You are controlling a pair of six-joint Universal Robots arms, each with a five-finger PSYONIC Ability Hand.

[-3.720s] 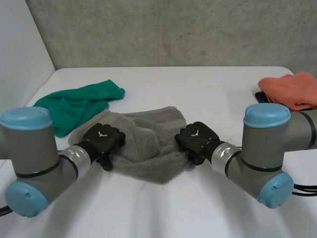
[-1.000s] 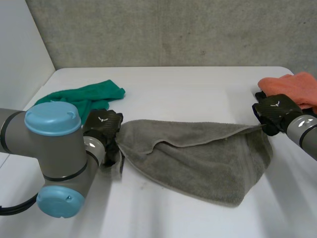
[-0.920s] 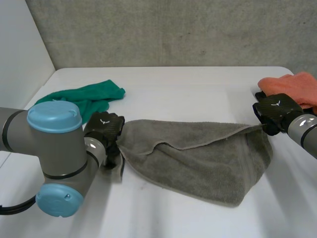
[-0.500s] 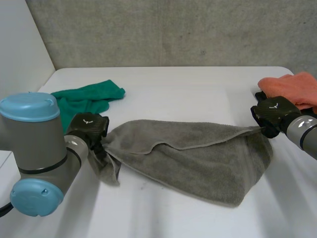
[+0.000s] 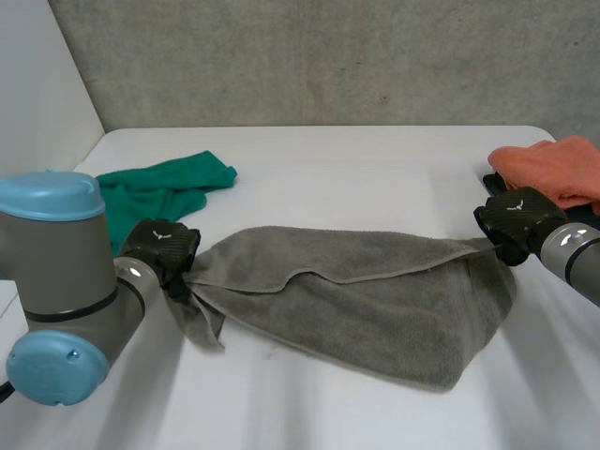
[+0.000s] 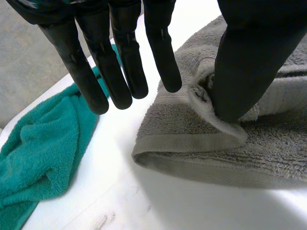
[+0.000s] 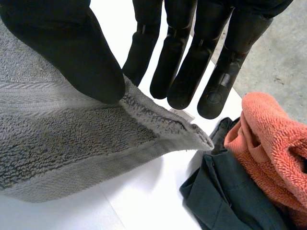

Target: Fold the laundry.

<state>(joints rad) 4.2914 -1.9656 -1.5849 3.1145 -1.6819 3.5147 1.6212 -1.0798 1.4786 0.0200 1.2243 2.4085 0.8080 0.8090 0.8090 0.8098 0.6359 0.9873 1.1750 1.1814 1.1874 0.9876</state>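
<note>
A grey towel [image 5: 356,300] lies stretched across the white table [image 5: 356,169], partly doubled over, with one flap hanging toward the front. My left hand [image 5: 159,248] is at its left corner. In the left wrist view the thumb [image 6: 244,62] presses on a bunched fold of the towel [image 6: 201,143], while the straight fingers [image 6: 120,62] stand apart from the thumb. My right hand [image 5: 511,220] holds the towel's right corner. In the right wrist view its thumb [image 7: 62,48] and straight fingers [image 7: 192,62] pinch the towel's hem [image 7: 158,120] between them.
A green towel [image 5: 150,192] lies crumpled at the back left, close to my left hand, seen beside its fingers as a green towel [image 6: 38,153]. An orange towel [image 5: 553,169] sits on a dark cloth [image 7: 230,191] at the right edge, just past my right hand.
My left hand has moved a little left and up, dragging the towel's left corner with it, so the towel lies longer. The right hand has moved far to the right and a little up.
</note>
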